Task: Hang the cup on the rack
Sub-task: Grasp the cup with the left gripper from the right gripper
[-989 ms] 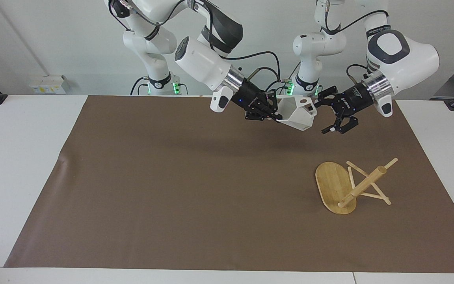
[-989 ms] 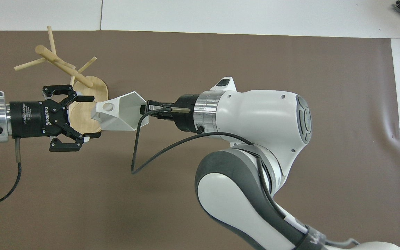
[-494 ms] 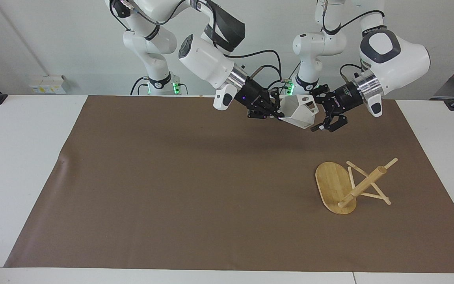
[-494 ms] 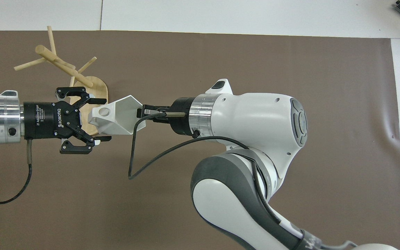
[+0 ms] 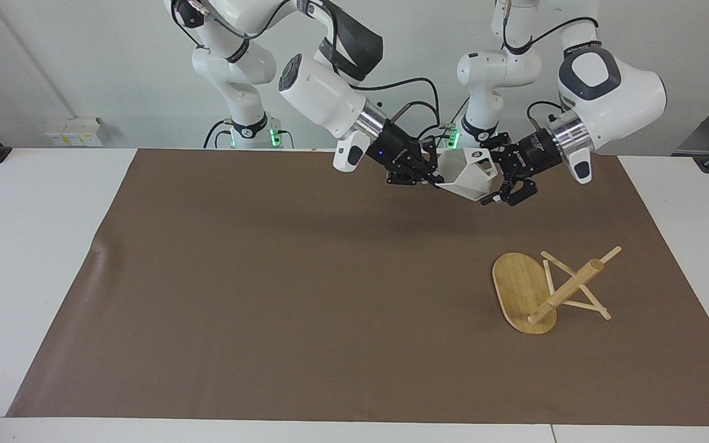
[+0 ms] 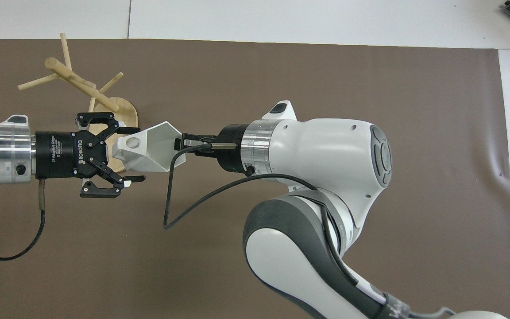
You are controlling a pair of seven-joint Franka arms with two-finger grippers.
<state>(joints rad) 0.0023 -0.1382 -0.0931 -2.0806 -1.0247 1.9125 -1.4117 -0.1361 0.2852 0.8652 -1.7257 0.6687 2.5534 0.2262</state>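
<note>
Since a second ago, your left gripper (image 5: 493,183) has slid in toward the cup (image 5: 466,176) from the left arm's end of the table, and its spread fingers now stand on either side of the cup's handle end, where earlier they hung just clear of it; the right arm has held the cup nearly still, while the rack has not shifted. Nearest the robots, both arms reach out in the air over the brown mat (image 5: 268,295), close to the mat's edge on the robots' side. Your right gripper (image 5: 433,178) is clamped tight on the cup's rim, gripping one wall of the open mouth, and carries the white faceted cup on its side, mouth toward the right gripper and blocky handle, with its round hole, pointing at the left gripper. In the overhead view the left gripper (image 6: 134,154) is wide open, one fingertip at each side of the handle end of the cup (image 6: 151,147); whether either finger touches the cup you cannot tell. From that view the right gripper (image 6: 179,145) meets the cup at its rim. Farther from the robots than both grippers, well apart from the cup and toward the left arm's end of the table, the bamboo rack (image 5: 548,289) lies tipped over on the mat, its oval base on edge and its post and pegs slanting up.
</note>
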